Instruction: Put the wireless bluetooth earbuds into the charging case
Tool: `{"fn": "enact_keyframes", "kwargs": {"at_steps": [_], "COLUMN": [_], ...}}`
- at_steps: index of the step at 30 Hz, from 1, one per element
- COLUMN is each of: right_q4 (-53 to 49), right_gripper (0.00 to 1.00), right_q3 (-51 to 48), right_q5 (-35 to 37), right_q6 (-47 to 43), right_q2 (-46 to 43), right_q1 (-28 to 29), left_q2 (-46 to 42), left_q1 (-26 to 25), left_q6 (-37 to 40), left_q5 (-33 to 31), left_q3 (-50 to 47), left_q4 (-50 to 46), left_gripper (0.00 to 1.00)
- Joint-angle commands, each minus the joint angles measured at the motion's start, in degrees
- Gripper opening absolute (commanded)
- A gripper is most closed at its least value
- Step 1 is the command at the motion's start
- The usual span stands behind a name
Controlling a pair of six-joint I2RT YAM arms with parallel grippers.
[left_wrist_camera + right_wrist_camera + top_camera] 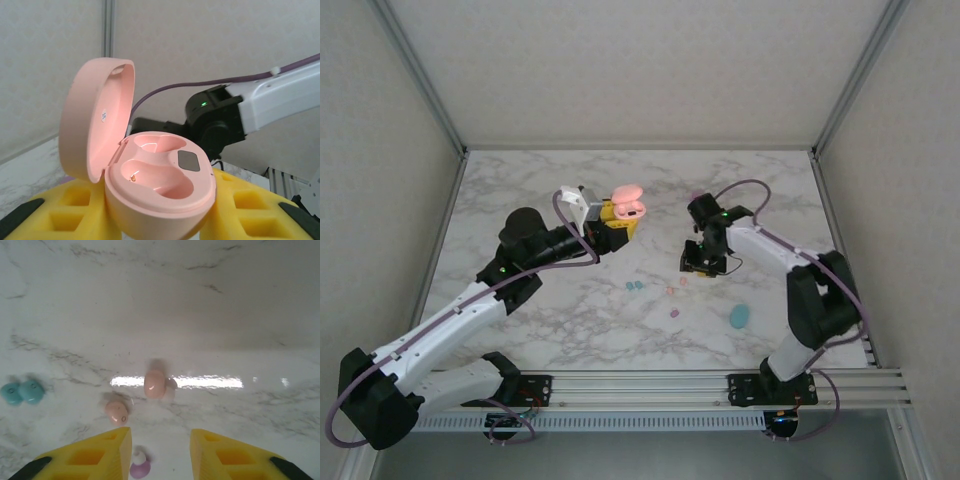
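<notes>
**A:** Where's the charging case (162,187)?

**B:** Up off the tabletop (225,315), pinched between the left fingers (240,200). Its lid is tipped back and both wells are empty and facing up.

**A:** And the right fingers (112,442)?

**B:** Spread, with a clear gap between them and nothing pinched. They hang low over the loose buds.

**A:** Which bud goes with that case?

**B:** A pink one, I'd judge, going by colour. The pink earbud (154,384) lies just ahead of the fingertips, almost on the centre line of the gap. Its long axis runs away from the fingers, not across them, so they'd close on its narrow sides.

**A:** Anything in the way?

**B:** The second pink earbud (116,412) sits closer in, just off the tip of the finger on the left of the wrist view. The purple earbud (140,466) lies inside the gap, close beside that same finger. The teal pair (20,392) is well apart, farther out to that side.

**A:** Which arm is nearer?

**B:** The right, plainly, since the left is busy holding the case. I'd say the reach has to go forward past the purple one, or closing may catch it instead.
</notes>
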Motion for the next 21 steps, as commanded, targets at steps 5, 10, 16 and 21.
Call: {"fn": "enact_keyframes", "kwargs": {"at_steps": [5,10,16,21], "right_q4": [-3.59,-4.81,-5.43,-6.88], "right_gripper": [0.35,0.34,0.33,0.33], "right_q3": [8.33,10.65,11.50,11.88], "right_q5": [3.95,5.81,5.73,7.88], "right_q6": [-1.97,-2.42,-2.84,-2.67], "right_q2": [9.97,13.43,15.58,15.98], "right_q1": [2.89,3.67,4.16,4.22], "left_q2": [-0.51,-0.50,-0.21,-0.03], "left_q1": [0.27,0.21,0.20,0.20], "left_q6": [-0.36,0.06,0.50,0.63], "left_q5": [-0.45,-0.54,-0.45,-0.36], "left_q3": [-0.31,-0.13,0.14,0.33], "left_q4": [1.03,0.80,0.21,0.03], "left_gripper": [0.29,0.29,0.29,0.29]}}
